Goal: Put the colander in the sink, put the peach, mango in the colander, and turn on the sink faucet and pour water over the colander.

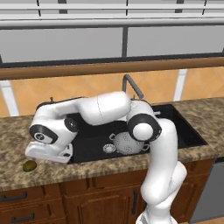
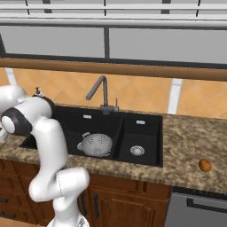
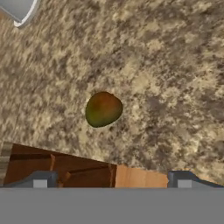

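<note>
colander [image 2: 96, 144]: sitting in the left basin of the black sink [image 2: 146, 128], rim up, a small handle showing on its left side; from the left base view it lies beside the round silver drain, partly behind the arm's elbow.
mango [image 3: 103, 109]: lying on the speckled granite counter [image 3: 175, 65] left of the sink, near the counter's front edge; green-yellow with an orange blush. in the left base view it sits just below and left of the white hand.
peach [image 2: 205, 165]: alone on the counter right of the sink, well apart from the basin and near the front edge.
sink faucet [image 2: 101, 94]: dark gooseneck behind the sink, spout bent toward the left basin; no stream seen from it.
gripper [image 3: 111, 179]: hovering above the mango, looking down on it; the two dark tips stand wide apart at the bottom of the hand view, with nothing between them and the fruit not touched.
arm: folded low over the left end of the sink, hand out over the counter.
writing: no brand, label or lettering can be read on any of these things.
</note>
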